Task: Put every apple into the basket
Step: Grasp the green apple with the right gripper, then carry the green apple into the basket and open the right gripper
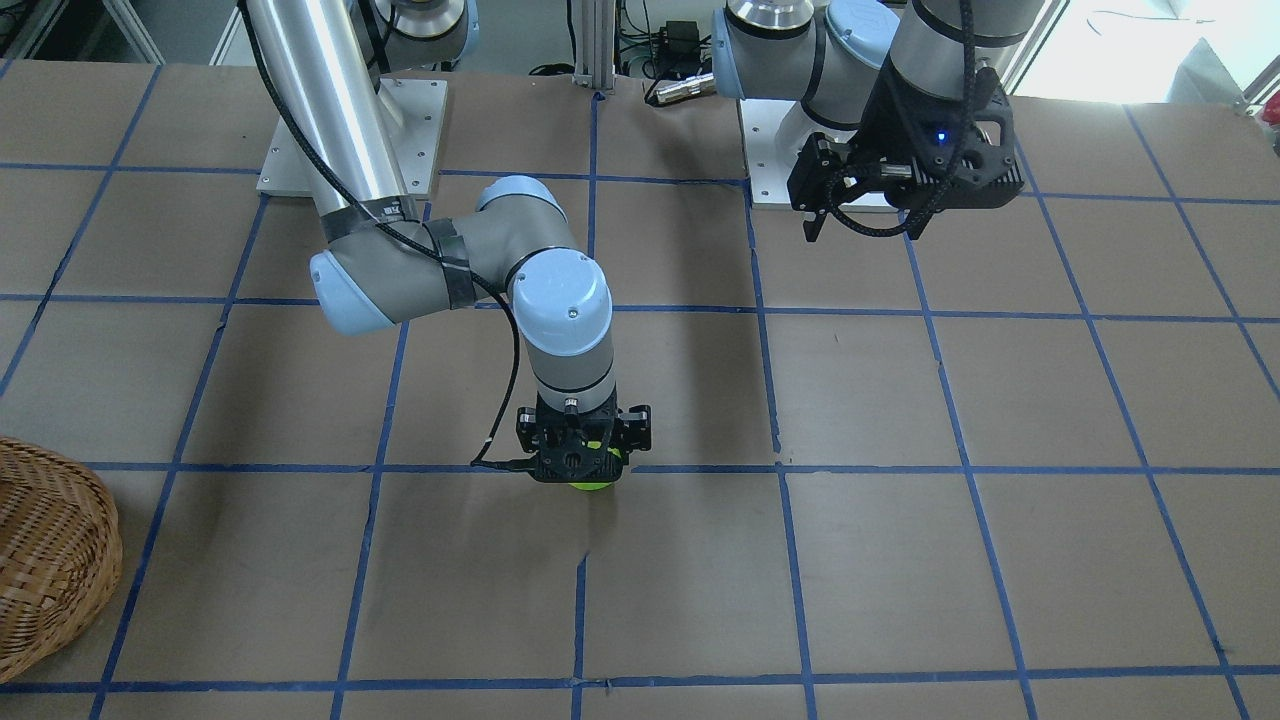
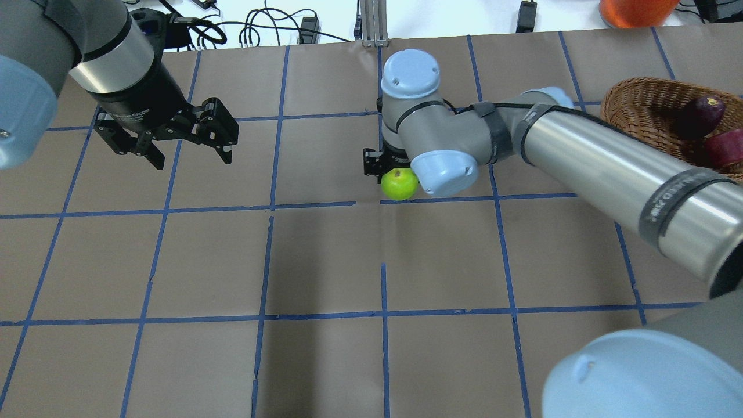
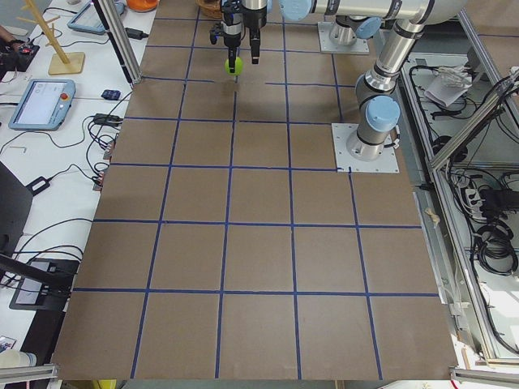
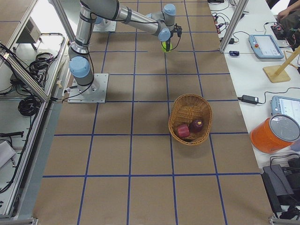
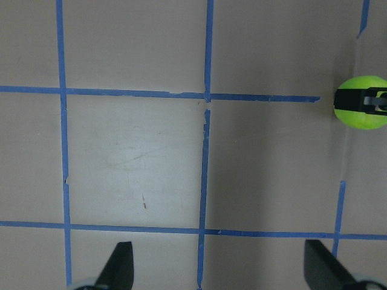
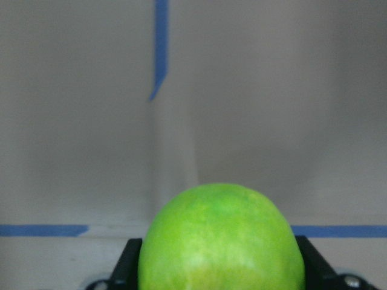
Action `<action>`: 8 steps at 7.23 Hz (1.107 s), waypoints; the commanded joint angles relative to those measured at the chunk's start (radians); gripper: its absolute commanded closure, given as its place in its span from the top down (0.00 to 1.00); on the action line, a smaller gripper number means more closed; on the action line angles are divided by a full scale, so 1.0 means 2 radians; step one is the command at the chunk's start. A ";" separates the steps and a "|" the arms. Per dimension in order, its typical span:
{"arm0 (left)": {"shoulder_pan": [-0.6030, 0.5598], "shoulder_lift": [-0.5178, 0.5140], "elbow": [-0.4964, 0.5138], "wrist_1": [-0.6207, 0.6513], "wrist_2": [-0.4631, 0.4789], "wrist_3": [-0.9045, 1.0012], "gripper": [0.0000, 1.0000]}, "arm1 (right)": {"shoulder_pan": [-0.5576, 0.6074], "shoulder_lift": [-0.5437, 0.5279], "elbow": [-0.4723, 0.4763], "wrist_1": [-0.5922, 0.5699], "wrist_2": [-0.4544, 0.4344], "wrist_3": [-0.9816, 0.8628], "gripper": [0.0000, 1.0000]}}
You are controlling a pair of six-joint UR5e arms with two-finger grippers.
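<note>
Overhead, maroon apple [image 2: 702, 114], red apple [image 2: 725, 148] in basket [image 2: 609, 100] (front hides both)

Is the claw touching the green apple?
Touching. In the right wrist view the green apple sits squeezed between the right claw's two black fingers, with no gap on either side.

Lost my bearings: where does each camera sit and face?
Overhead: behind shoulders, forward-down; left hand, right arm.
Front-facing: opposite robot, downward; right hand gripping green apple.
Left side: table end; both hands.
Right side: other end; right arm, basket.
Left wrist: downward; left hand's fingertips.
Right wrist: downward; right hand's fingers.
All share the green apple.
</note>
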 commanded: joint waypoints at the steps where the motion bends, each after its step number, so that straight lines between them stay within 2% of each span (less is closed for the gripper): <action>1: 0.000 0.000 0.001 0.001 0.000 -0.001 1.00 | -0.160 -0.065 -0.036 0.107 -0.008 -0.202 0.00; 2: 0.000 -0.001 0.001 0.001 -0.001 -0.001 1.00 | -0.240 -0.062 -0.067 0.122 -0.009 -0.304 0.00; 3: 0.000 -0.001 0.001 0.001 -0.001 -0.001 1.00 | -0.296 -0.038 -0.088 0.117 -0.006 -0.383 0.00; 4: 0.000 -0.001 0.001 0.001 -0.001 -0.001 1.00 | -0.338 -0.006 -0.110 0.111 -0.002 -0.440 0.00; 6: 0.000 -0.001 0.001 0.001 -0.001 -0.001 1.00 | -0.372 0.055 -0.152 0.087 -0.001 -0.485 0.00; 7: 0.000 -0.002 0.001 0.001 -0.001 -0.001 1.00 | -0.374 0.066 -0.152 0.086 -0.001 -0.486 0.27; 8: 0.000 -0.002 0.001 0.001 0.000 -0.001 1.00 | -0.375 0.067 -0.148 0.086 -0.006 -0.486 0.99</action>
